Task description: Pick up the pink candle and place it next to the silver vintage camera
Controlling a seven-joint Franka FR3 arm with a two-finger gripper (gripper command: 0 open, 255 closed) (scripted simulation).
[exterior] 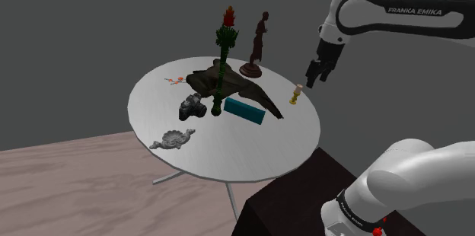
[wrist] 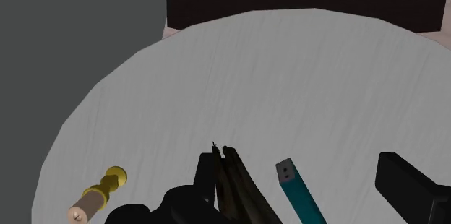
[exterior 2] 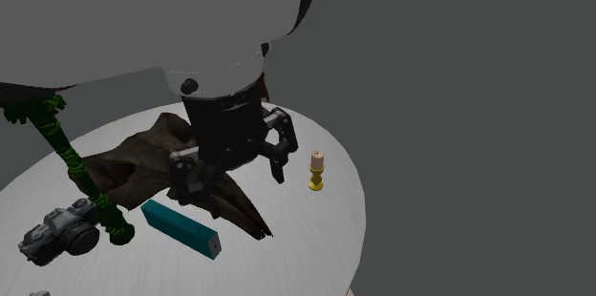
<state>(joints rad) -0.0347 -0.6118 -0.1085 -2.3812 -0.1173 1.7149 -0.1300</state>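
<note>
**Q:** Where is the candle, and is anything holding it?

**A:** The short pale-pink candle on a small gold candlestick (exterior: 295, 95) stands upright near the rim of the round white tabletop (exterior: 228, 154), toward the shoulder view's right. Nothing holds it. The black two-finger end effector (exterior: 318, 71) hovers above it and just to one side. Its fingers are spread apart with nothing between them.

**Q:** Why would it be poised there?

**A:** I judge it is lining up to come down over the candle. The spread fingers leave room to straddle the slim stem, and a candle upright on its own base suits a grasp from above.

**Q:** And the camera?

**A:** The small silver-and-black vintage camera (exterior: 193, 108) sits well apart from the candle, further toward the shoulder view's left. Between the two lie a dark brown ragged slab (exterior: 236, 86) and a long teal box (exterior: 245, 110), so the carry probably needs height to pass over them. A tall green twisted pole with a red tip (exterior: 222, 59) rises just beside the camera and narrows the free space there.

**Q:** Any writing?

**A:** "FRANKA EMIKA" in white letters on the white robot arm (exterior: 415, 12). No label can be read on the camera or the box.
</note>
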